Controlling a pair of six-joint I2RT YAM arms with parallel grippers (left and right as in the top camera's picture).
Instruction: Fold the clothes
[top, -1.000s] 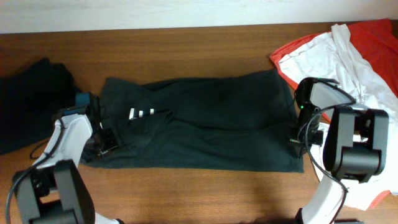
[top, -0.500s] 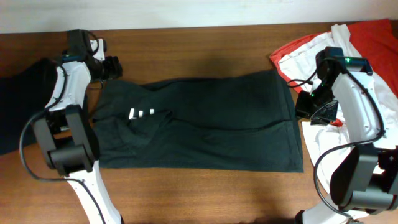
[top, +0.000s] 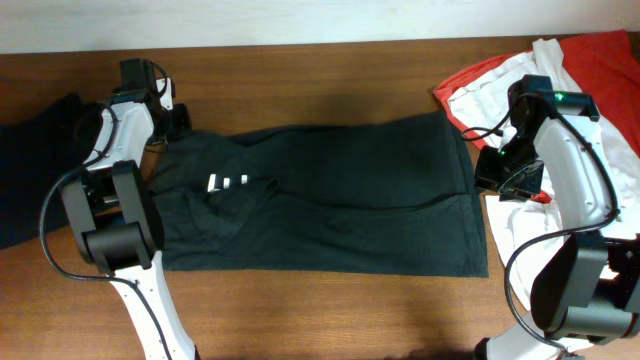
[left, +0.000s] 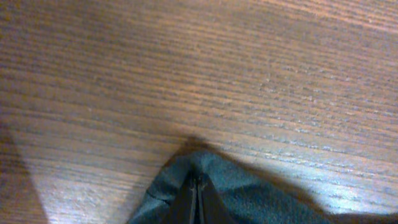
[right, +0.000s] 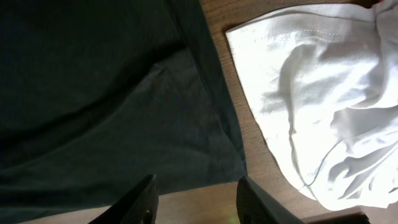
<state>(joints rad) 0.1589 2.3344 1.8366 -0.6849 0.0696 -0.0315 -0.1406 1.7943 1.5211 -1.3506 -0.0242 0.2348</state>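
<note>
Lying flat across the middle of the wooden table (top: 330, 75), the black T-shirt (top: 340, 200) formed a wide band running left to right. Its white lettering (top: 228, 182) showed only as a few short strokes near the left end. A soft crease ran along the band, and its near edge lay almost straight.

The left gripper (left: 198, 198) was at the shirt's far left corner. In the left wrist view its fingers were pressed together on a pinch of the dark cloth, which rose to a small peak there with bare wood beyond it. From above, that arm reached from the near left of the table to this corner.

The right gripper (right: 199, 202) hung over the shirt's right edge. Its fingers (right: 142, 200) stood well apart and held nothing; below them lay the hem of the black cloth and a strip of table.

The white T-shirt (top: 560, 95) lay crumpled just to the right of the black one. In the right wrist view a narrow wedge of bare wood separated the two. It rested on top of the red-orange T-shirt (top: 605, 50), which showed at the far right corner and as a thin border along the white shirt's left side. A dark garment (top: 30, 160) was heaped at the table's left edge, to the left of the left arm and apart from the black T-shirt.
</note>
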